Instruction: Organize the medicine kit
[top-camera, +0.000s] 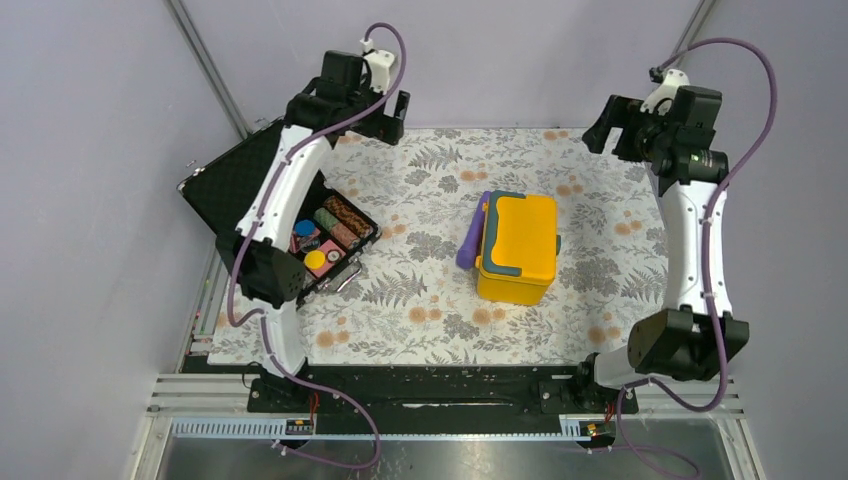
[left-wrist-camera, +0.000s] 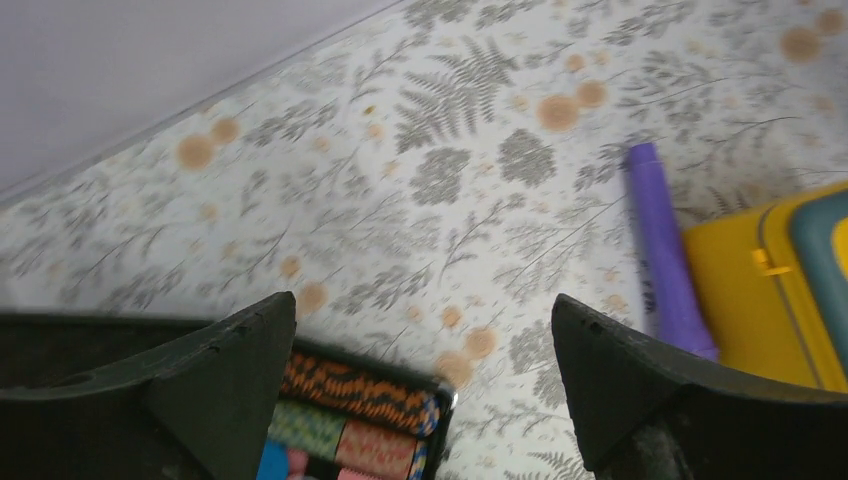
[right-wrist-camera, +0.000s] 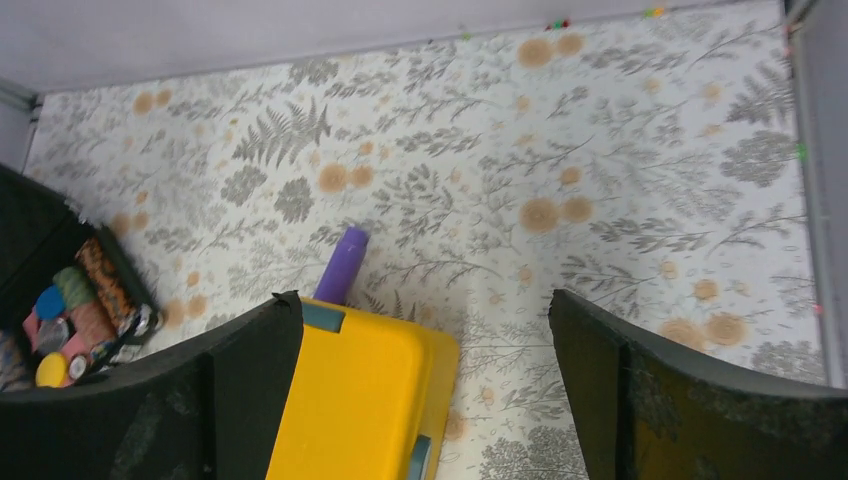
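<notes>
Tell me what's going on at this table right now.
Nothing is being handled yet. Both arms are raised toward the back of the table, with the left gripper and right gripper open and empty. The yellow medicine kit sits mid-table with its lid down, and a purple tube lies alongside it. An open black case holding colourful rolls lies beneath the left arm.

Bare floral cloth (top-camera: 440, 170) around boxy yellow plastic medicine kit (top-camera: 520, 250) (purple tube (top-camera: 470, 238) against its left side); open black case (top-camera: 215, 190) far left.
</notes>
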